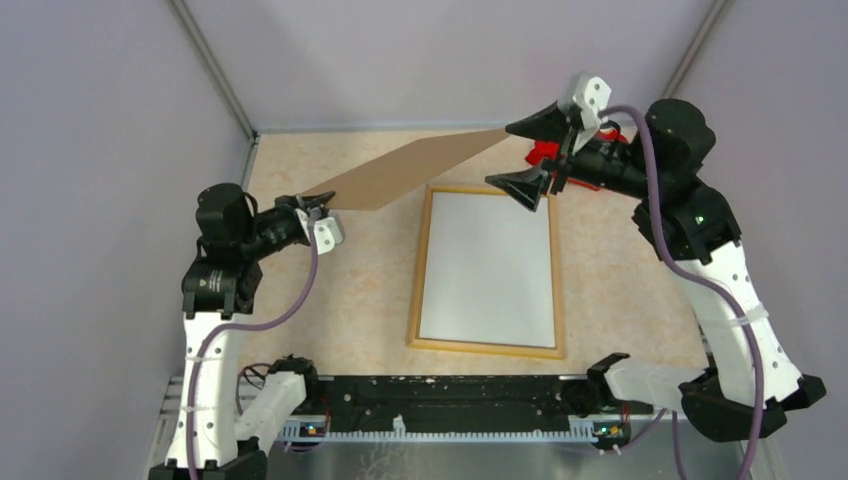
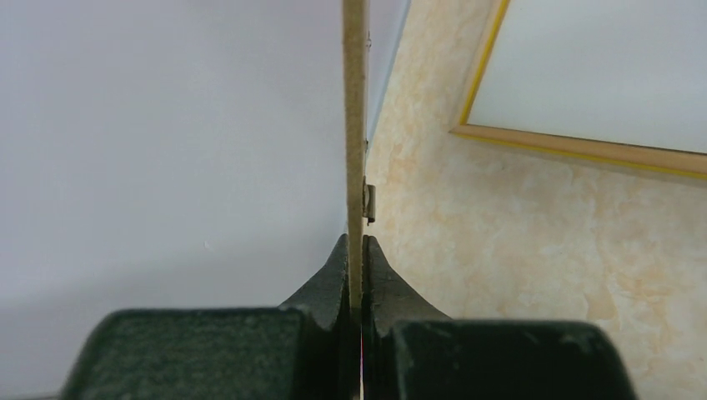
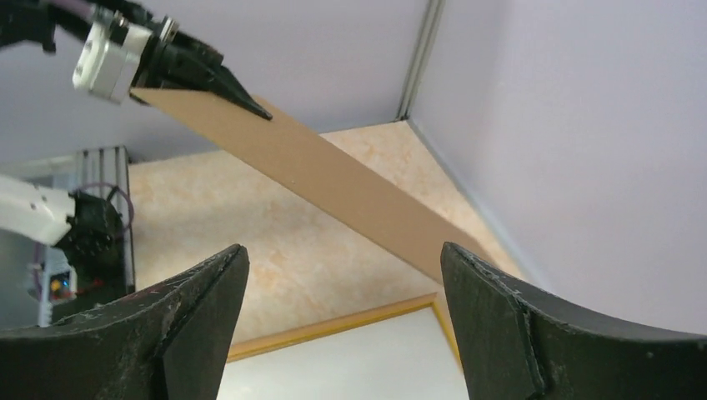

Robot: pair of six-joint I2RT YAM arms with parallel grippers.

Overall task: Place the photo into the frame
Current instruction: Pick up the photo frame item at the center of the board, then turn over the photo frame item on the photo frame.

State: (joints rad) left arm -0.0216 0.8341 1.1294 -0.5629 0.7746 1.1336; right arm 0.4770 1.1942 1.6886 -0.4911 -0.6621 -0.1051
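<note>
From the overhead camera I saw the frame lying flat on the table, pale wooden back up, with the photo inside its rim, plain white side up, so I could not see the picture side. Neither gripper touched either of them. The left gripper was clamped shut on the near-left end of the brown backing board, holding it in the air, left of the frame and beyond its far edge. From there the board slanted toward the far right. On the left wrist camera the board stood edge-on, pinched between the two fingertips of the left gripper. A small metal tab sat on its face just above them, and the frame's corner and the white sheet lay off to the right on the table. The right gripper hung over the frame's far right corner with its jaws spread wide, gripping nothing. The board's far end reached the gap between its fingers, near the upper one. I could not tell whether it touched. On the right wrist camera both fingers of the right gripper stood well apart. The board ran across the gap beyond them, and the frame's far edge and the photo lay below.
</note>
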